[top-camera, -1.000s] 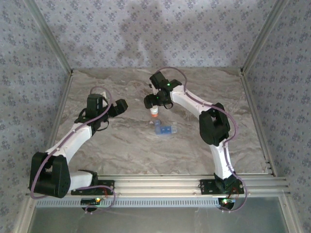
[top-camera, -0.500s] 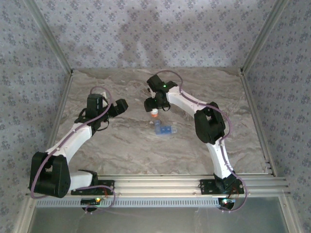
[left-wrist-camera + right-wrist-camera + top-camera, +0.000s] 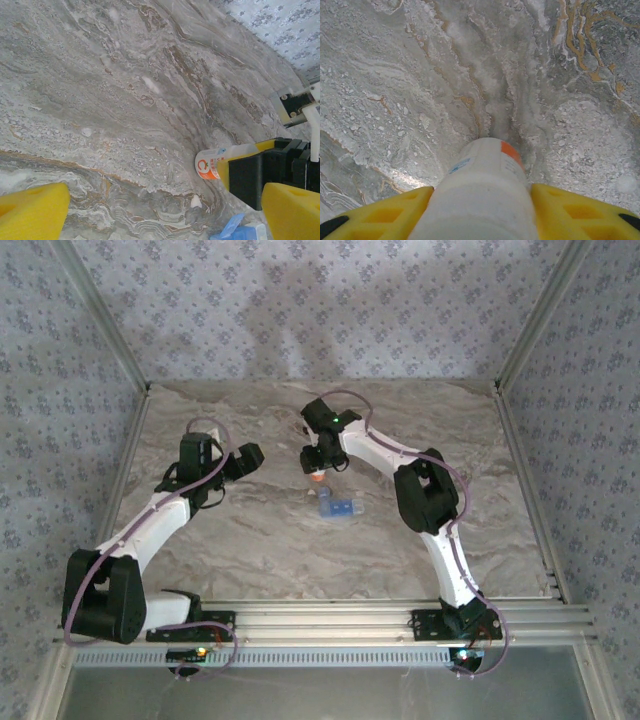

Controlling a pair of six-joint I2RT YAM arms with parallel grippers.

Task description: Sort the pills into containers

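Right wrist view is showing your right gripper [image 3: 481,202] clamping the white-and-orange bottle [image 3: 487,165], so you are likely getting at its contents. The blue pill box [image 3: 340,508] is lying near it on the table [image 3: 250,540]. Your left gripper [image 3: 248,456], hanging wide apart, is probably needed next for uncapping.

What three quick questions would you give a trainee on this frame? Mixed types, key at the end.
1. Fill in: in the top view, the pill box lies ___ to the arm bases than the bottle (closer/farther).
2. True or false: the left claw is gripping the pill box.
3. The right claw has its fingers on either side of: A) the bottle, B) the pill box, C) nothing.

Key: 1 closer; 2 false, it is open over bare table; 3 A.
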